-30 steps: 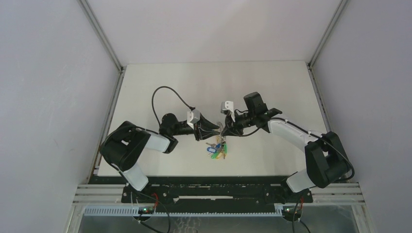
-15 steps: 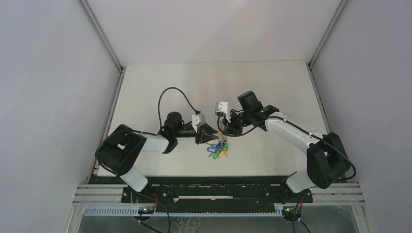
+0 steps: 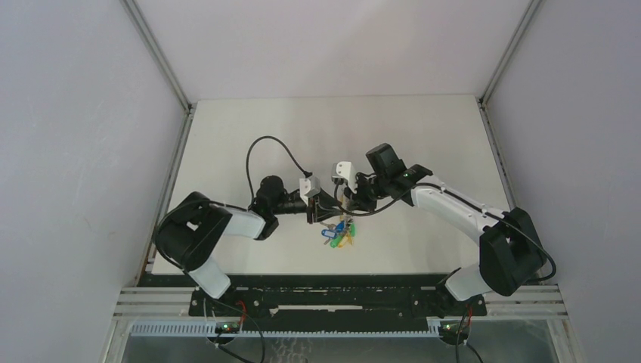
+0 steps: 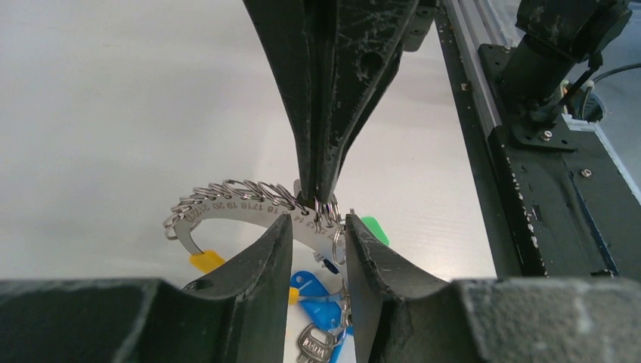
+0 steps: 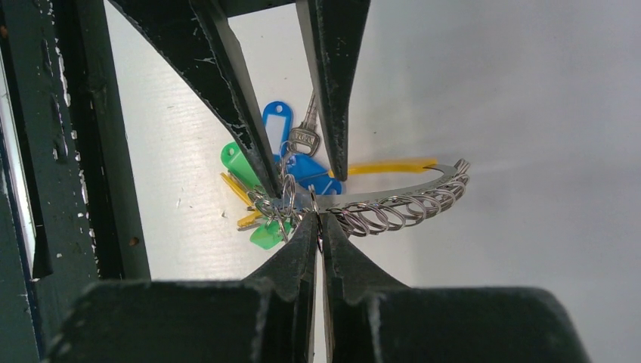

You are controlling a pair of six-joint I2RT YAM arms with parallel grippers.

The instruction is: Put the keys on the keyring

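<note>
From above, the left arm (image 3: 242, 221) and right arm (image 3: 453, 206) reach in low and bend toward each other. They meet over the middle of the table (image 3: 257, 136), a bit toward its near edge. The keyring (image 3: 338, 227) sits between them.

Left wrist view: the left gripper (image 4: 317, 221) is partly open. It looks like it is closing around the curved band (image 4: 227, 203) to keep it steady.

Right wrist view: the right gripper (image 5: 318, 224) is shut tight, pinching by the little loops (image 5: 370, 215), likely to pull one open. I cannot find the small black key.
</note>
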